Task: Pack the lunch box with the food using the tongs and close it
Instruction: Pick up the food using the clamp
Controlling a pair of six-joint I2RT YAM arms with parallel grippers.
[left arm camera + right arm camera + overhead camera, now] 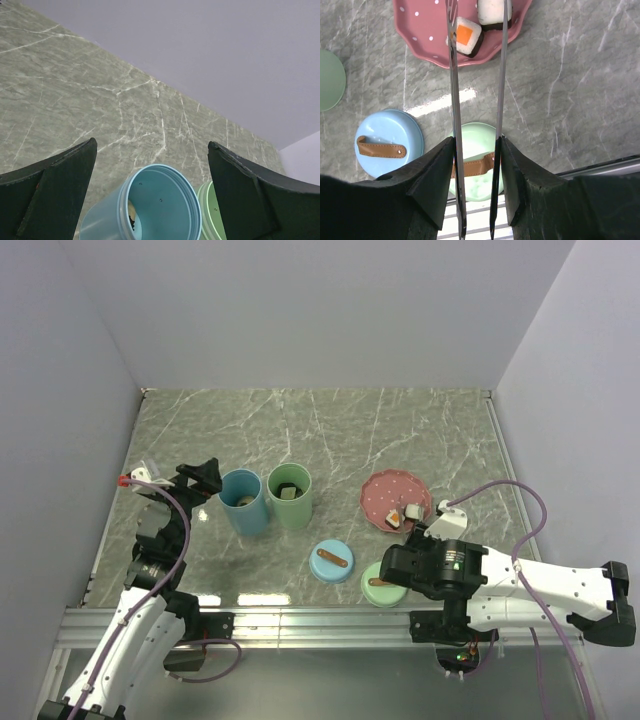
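Note:
My right gripper [476, 142] is shut on the tongs [452, 75], whose two thin metal arms run forward over the pink dotted plate [425, 25]. Two pieces of food lie there between the arms: an orange-topped square [466, 36] and a white-and-dark piece [492, 11]. The tong tips run out of the frame. From above, that gripper [402, 562] hangs just short of the plate [385, 488]. The lunch box is a blue cup [243, 505] and a green cup [290, 498], each with food inside. My left gripper [152, 150] is open, to the left of the blue cup [160, 200].
A blue lid [331, 562] and a green lid [374, 589], each with a brown leather strap, lie near the front rail. The green lid [476, 180] sits under my right fingers, the blue lid [387, 145] to its left. Walls close three sides.

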